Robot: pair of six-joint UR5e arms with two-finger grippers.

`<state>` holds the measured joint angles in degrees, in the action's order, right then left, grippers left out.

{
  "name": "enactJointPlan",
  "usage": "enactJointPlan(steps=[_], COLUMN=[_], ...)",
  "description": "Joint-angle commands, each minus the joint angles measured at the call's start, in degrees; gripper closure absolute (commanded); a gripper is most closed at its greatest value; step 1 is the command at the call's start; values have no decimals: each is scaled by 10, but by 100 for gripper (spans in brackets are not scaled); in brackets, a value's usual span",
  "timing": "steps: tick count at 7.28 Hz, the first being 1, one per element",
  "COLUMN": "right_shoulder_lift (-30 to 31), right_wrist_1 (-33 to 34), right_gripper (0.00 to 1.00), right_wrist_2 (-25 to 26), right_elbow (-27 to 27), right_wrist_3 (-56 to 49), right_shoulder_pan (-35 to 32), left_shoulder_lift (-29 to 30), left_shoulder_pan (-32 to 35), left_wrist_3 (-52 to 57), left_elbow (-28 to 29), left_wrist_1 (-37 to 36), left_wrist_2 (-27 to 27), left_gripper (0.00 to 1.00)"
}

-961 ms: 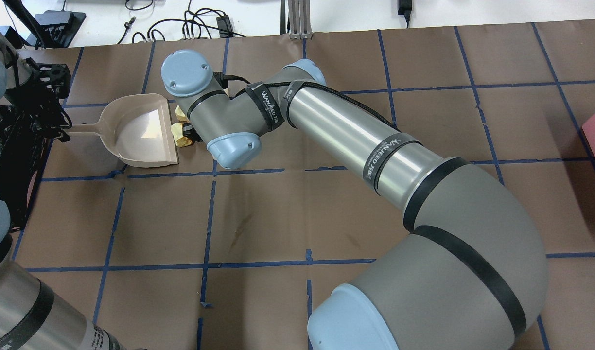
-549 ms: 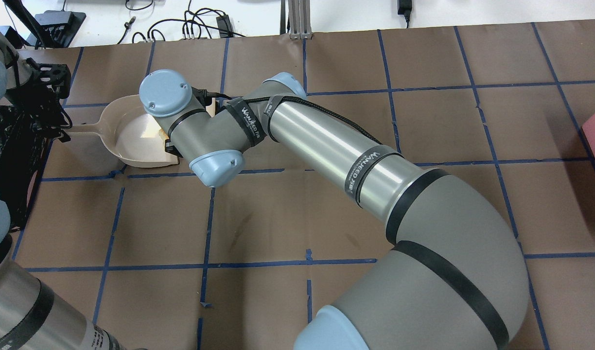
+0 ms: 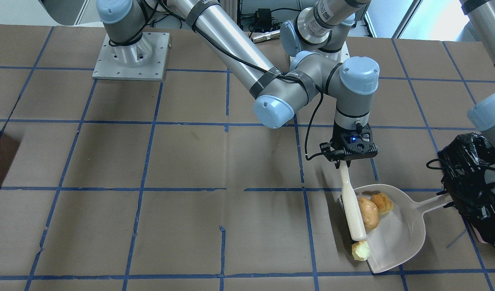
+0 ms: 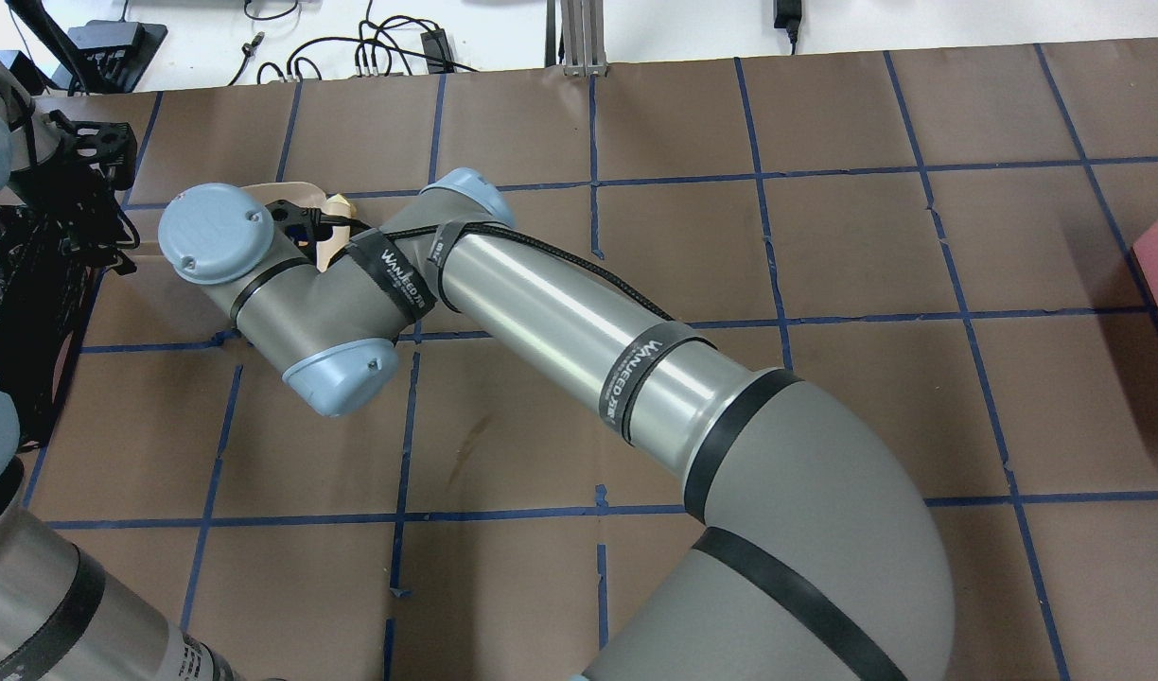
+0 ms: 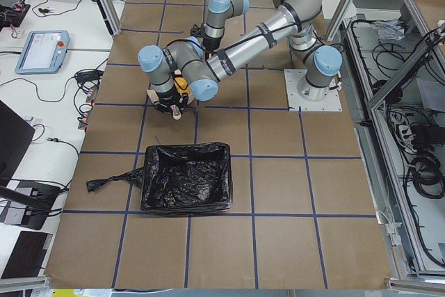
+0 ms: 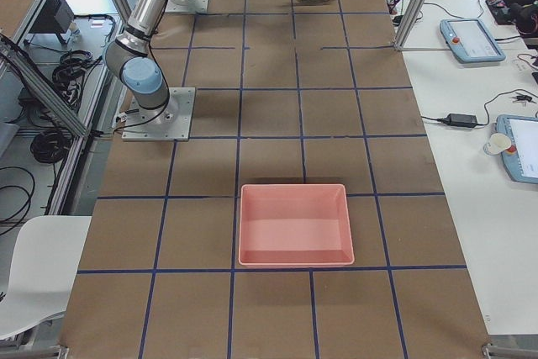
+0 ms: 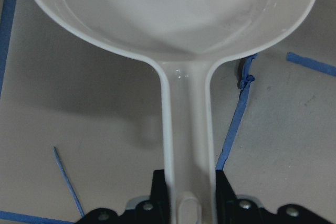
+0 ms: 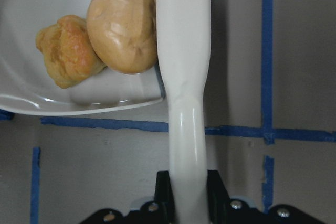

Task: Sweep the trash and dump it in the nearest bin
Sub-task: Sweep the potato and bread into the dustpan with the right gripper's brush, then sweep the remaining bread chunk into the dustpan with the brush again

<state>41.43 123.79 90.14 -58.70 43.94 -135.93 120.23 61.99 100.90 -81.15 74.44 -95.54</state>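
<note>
My right claw is gripping the white plastic sweeper, left claw the beige plastic dustpan; I'm aiming low to nudge the stray pale chunk inside.

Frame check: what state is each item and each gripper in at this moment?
Dustpan: on the table, two scraps inside.
Potato-like lump: inside the dustpan.
Orange-crusted chunk: inside the dustpan.
Pale chunk: at the dustpan lip, not clearly inside.
Brush: held at a slant across the dustpan mouth, touching the lump.
Bin: open, bag-lined, no trash visible inside.
Pink tray: empty.
Right gripper: jaws shut on the brush.
Left gripper: jaws shut on the dustpan handle.
</note>
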Motion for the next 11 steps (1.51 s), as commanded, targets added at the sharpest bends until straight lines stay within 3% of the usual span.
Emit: enactJointPlan(steps=[1, 2, 3, 4, 5, 7, 8, 11], right_shoulder_lift=[-13, -5, 38, 79, 80, 79, 68, -7], right_wrist_1=[-8, -20, -100, -142, -151, -108, -84, 6], right_gripper=[93, 93, 93, 93, 93, 93, 93, 93], right_wrist_2=[-2, -11, -6, 1, 34, 35, 32, 31], right_elbow=[44, 49, 46, 39, 32, -20, -23, -12], right_wrist_3=[43, 63, 45, -43, -79, -148, -162, -153], right_shoulder_pan=[-30, -51, -50, -30, -2, 63, 92, 102], left_shoulder_lift=[-1, -1, -1, 0, 0, 0, 0, 2], left_shoulder_pan=[1, 4, 4, 4, 4, 4, 4, 4], left_wrist_3=[0, -1, -1, -1, -1, -2, -2, -3], left_elbow=[0, -1, -1, -1, -1, -1, -2, -5], left_wrist_1=[0, 0, -1, -1, -1, -1, -1, -1], left_wrist_2=[0, 0, 0, 1, 1, 2, 3, 4], left_gripper=[97, 97, 97, 97, 97, 97, 97, 97])
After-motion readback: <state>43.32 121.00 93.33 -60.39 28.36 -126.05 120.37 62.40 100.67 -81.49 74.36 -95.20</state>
